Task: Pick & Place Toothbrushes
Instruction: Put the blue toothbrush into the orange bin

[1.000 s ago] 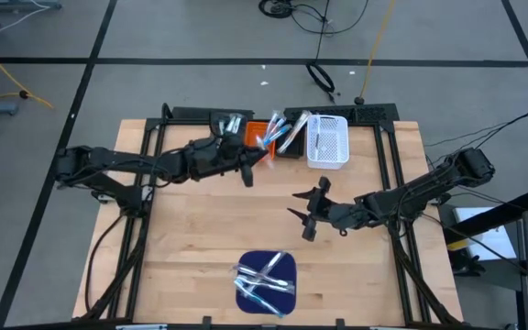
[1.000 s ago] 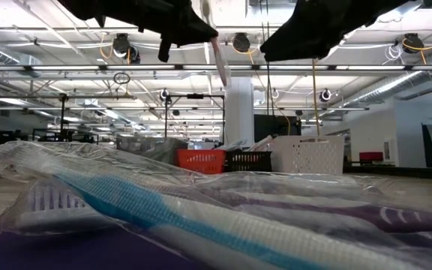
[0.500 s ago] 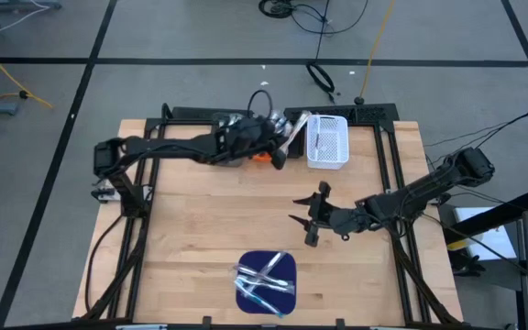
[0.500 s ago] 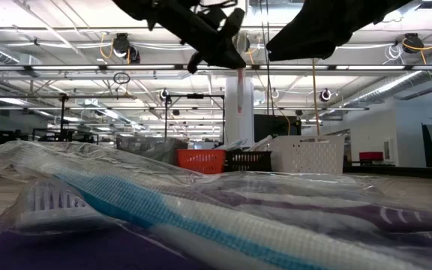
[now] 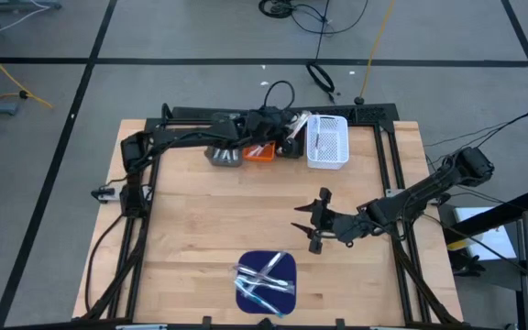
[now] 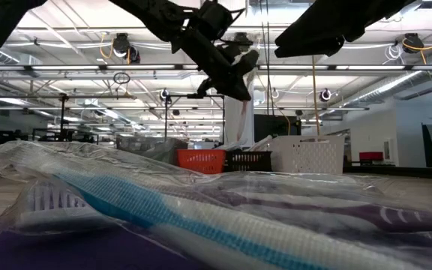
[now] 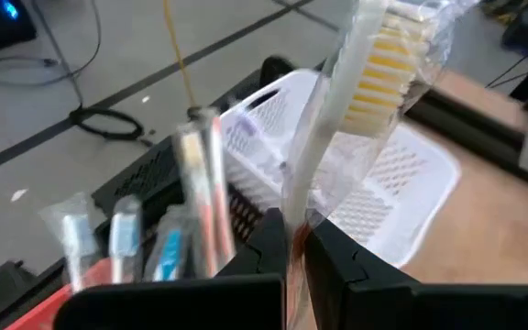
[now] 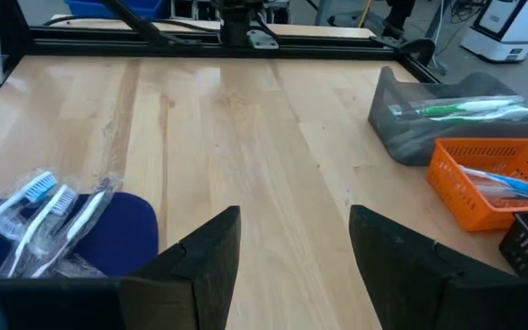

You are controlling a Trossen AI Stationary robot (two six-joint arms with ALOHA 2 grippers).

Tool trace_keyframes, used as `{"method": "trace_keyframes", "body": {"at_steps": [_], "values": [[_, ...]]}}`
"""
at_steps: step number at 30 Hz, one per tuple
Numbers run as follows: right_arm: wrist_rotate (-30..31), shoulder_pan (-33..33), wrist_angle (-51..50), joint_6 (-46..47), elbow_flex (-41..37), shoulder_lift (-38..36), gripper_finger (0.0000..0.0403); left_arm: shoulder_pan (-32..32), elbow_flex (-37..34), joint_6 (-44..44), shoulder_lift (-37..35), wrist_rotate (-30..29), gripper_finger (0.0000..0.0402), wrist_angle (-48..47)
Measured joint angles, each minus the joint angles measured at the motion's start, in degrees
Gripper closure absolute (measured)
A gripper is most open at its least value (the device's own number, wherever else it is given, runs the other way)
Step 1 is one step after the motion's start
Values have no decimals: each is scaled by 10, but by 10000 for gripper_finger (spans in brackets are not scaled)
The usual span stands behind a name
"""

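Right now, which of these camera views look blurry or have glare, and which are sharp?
Low view: the wrapped toothbrushes fill the foreground, soft and out of focus, with ceiling lights glaring behind. Left wrist view: the held toothbrush and the white bin are blurred. Right wrist view: the orange bin is sharp. High view: evenly lit, little shadow.

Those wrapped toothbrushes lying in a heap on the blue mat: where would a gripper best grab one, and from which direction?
Probably from straight above, pinching across the thin handle near its middle. The toothbrushes lie flat and crisscrossed on the blue mat, so I would pick a top one whose handle juts out of the pile. The open right gripper hovers nearby over the table; the left gripper already grips one brush by its handle.
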Motion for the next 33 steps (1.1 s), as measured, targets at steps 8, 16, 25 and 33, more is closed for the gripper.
{"method": "trace_keyframes", "body": {"at_steps": [8,16,25,33], "values": [[0,0,29,14,-27,0,206,25,0,-7,7,-2,394,-14],[0,-1,138,7,-85,0,206,26,0,-6,11,-1,394,-11],[0,-1,154,-6,-90,0,206,26,-1,-28,48,0,394,8],[0,-1,151,-7,-90,0,206,26,-1,-44,66,4,388,7]]}}
